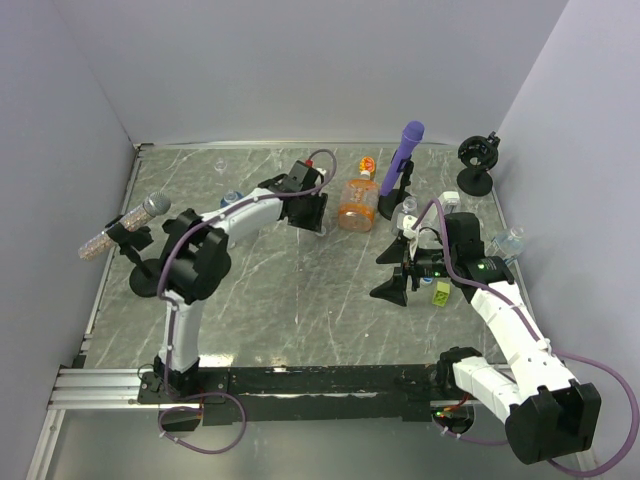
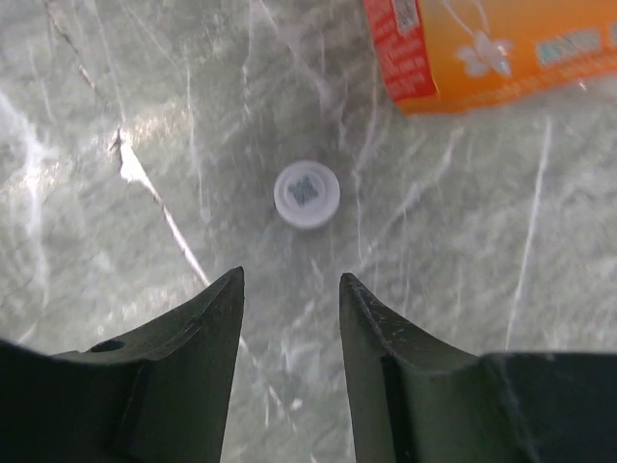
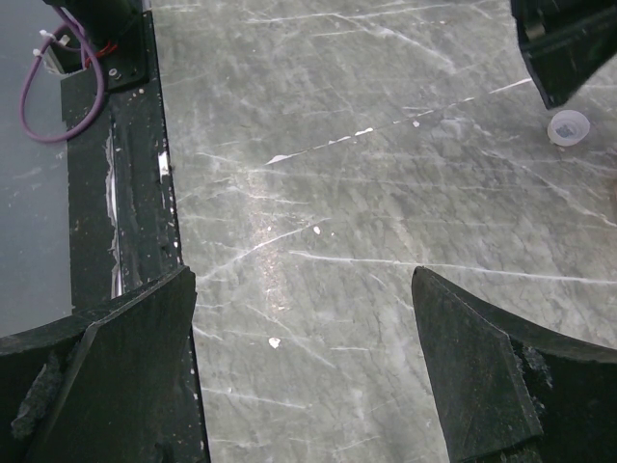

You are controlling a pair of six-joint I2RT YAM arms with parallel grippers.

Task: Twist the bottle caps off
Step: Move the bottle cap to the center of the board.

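A white bottle cap (image 2: pixel 307 193) lies loose on the table just ahead of my left gripper (image 2: pixel 289 275), which is open and empty above it. The wide orange bottle (image 2: pixel 492 43) lies on its side to the right of it; in the top view an orange-yellow thing lies just beyond its far end. My left gripper (image 1: pixel 308 222) hovers next to that bottle. My right gripper (image 1: pixel 386 270) is open and empty over bare table (image 3: pixel 304 275). The white cap also shows in the right wrist view (image 3: pixel 568 127). Clear bottles lie at the right (image 1: pixel 510 240) and far left (image 1: pixel 232 198).
A purple microphone-like stick (image 1: pixel 406 150) stands on a black base behind the orange bottle. A yellow-green block (image 1: pixel 441 292) lies by my right wrist. A grey microphone on a stand (image 1: pixel 125 225) is at the left edge, a black stand (image 1: pixel 478 160) at the back right.
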